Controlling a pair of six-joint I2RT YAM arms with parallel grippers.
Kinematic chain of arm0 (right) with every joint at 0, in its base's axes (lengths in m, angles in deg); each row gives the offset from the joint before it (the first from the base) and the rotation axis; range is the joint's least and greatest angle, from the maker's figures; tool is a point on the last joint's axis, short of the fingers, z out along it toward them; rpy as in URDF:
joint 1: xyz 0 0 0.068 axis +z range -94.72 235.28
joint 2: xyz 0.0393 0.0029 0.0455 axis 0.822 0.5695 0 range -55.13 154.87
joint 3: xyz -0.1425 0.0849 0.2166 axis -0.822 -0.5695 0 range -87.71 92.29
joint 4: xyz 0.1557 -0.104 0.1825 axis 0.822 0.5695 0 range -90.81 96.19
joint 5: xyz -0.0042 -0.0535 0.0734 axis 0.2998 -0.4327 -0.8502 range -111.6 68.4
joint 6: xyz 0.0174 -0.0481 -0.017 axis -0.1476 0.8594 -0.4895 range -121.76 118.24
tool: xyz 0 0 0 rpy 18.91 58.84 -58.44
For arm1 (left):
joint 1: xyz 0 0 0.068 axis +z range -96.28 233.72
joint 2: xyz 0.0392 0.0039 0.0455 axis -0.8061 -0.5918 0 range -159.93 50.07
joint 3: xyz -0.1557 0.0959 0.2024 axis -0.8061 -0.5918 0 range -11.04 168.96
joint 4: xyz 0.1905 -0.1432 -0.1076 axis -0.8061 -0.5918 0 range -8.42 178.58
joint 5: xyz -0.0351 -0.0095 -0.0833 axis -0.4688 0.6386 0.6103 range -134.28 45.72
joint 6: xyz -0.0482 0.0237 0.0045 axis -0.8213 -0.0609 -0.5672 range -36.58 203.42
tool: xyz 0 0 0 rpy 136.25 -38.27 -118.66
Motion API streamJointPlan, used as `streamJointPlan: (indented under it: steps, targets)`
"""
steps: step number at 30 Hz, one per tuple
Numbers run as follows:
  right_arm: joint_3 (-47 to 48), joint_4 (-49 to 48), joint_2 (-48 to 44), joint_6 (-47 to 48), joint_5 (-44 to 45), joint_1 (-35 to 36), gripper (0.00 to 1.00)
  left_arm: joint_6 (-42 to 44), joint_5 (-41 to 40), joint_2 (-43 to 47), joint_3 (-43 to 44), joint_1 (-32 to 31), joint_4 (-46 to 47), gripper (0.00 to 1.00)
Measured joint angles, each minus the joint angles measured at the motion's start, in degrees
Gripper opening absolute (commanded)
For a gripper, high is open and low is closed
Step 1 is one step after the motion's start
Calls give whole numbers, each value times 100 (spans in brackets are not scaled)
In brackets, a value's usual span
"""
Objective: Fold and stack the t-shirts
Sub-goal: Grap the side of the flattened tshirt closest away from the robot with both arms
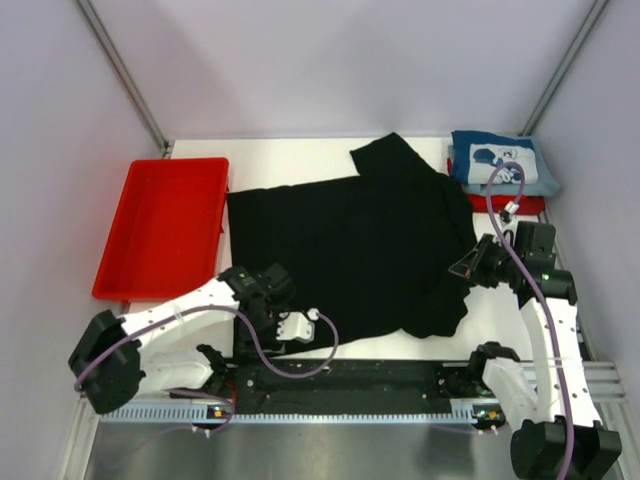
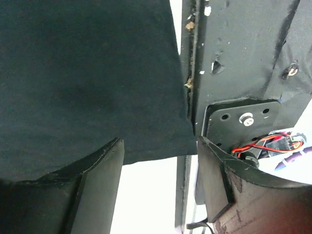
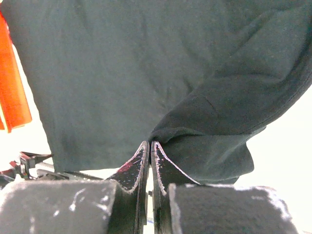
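Note:
The large black t-shirt (image 1: 350, 245) lies spread over the middle of the table, its right side doubled over. My left gripper (image 1: 250, 318) hovers at its near left corner; in the left wrist view the left gripper (image 2: 160, 141) is open, and the hem of the black t-shirt (image 2: 92, 83) lies just past the fingertips, with nothing between them. My right gripper (image 1: 468, 268) is at the shirt's right edge. The right wrist view shows the right gripper (image 3: 150, 144) shut on a raised fold of the black t-shirt (image 3: 214, 107). A folded blue t-shirt (image 1: 500, 165) rests on a red t-shirt (image 1: 532, 206) at the back right.
A red plastic tray (image 1: 165, 225) stands at the left, close to the shirt's left edge. A black rail (image 1: 350, 380) runs along the table's near edge between the arm bases. Grey walls close in the back and both sides.

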Motion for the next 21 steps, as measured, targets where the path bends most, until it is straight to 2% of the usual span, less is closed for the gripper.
streamJointPlan:
  steps: [6,9,10,14,17,18,21]
  targets:
    - [151,0,131,0,297,0,0,-758,-710,-1298,-9,-1202,446,68]
    - [273,-15,162,2,393,-2,0,-1025,-1097,-1873,129,-1449,424,67]
    - [297,-24,162,2,424,-2,0,-1067,-1178,-1930,140,-1460,420,64]
    - [302,-76,186,4,535,-4,0,-1220,-1499,-2168,197,-1453,422,36]
    - [302,-81,236,7,581,-9,0,-1327,-1788,-2345,240,-1401,466,6]
    - [302,-81,243,9,592,-9,0,-1351,-1838,-2356,238,-1370,466,0]
    - [376,-74,247,13,625,-9,0,-1410,-1840,-2341,232,-1281,431,0]
